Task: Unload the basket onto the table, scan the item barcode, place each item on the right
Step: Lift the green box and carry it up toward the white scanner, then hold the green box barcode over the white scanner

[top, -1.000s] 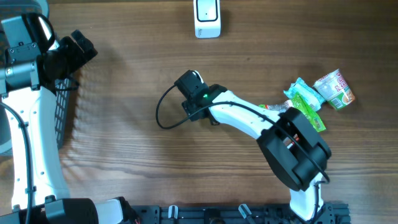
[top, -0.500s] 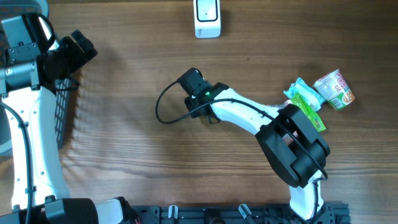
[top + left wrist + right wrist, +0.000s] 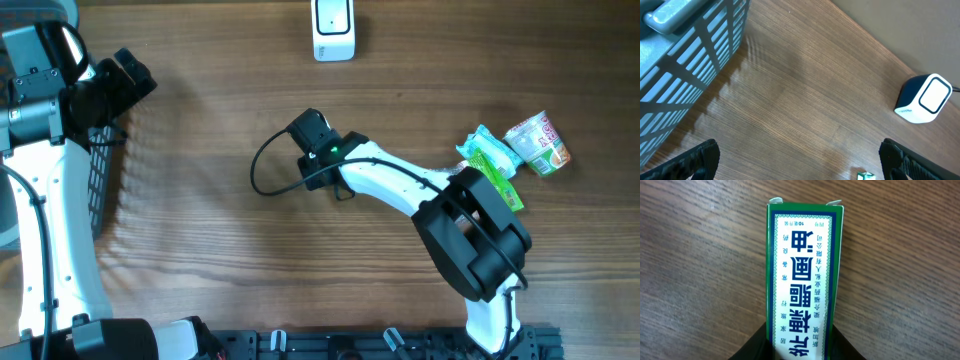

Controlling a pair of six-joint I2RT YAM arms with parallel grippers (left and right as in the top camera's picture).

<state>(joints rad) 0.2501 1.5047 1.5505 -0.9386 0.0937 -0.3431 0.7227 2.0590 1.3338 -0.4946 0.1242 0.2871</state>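
A green and white box [image 3: 805, 275] printed with blue Chinese characters lies flat on the wooden table. My right gripper [image 3: 802, 342] has a dark finger pressed against each long side of its near end. In the overhead view the right gripper [image 3: 306, 131] sits at the table's middle and covers the box. The white barcode scanner [image 3: 333, 28] stands at the far edge, well apart from the box. My left gripper [image 3: 800, 162] hangs open over bare table near the basket, with the scanner [image 3: 924, 98] and the box's corner [image 3: 865, 175] in its view.
A dark mesh basket [image 3: 105, 170] stands at the left edge beneath the left arm. At the right lie a green snack packet [image 3: 490, 165] and a small cup [image 3: 538, 140]. A black cable [image 3: 262, 180] loops beside the right wrist.
The right gripper has narrowed onto the green box and its wrist shifted slightly toward the far side. The left arm has not moved.
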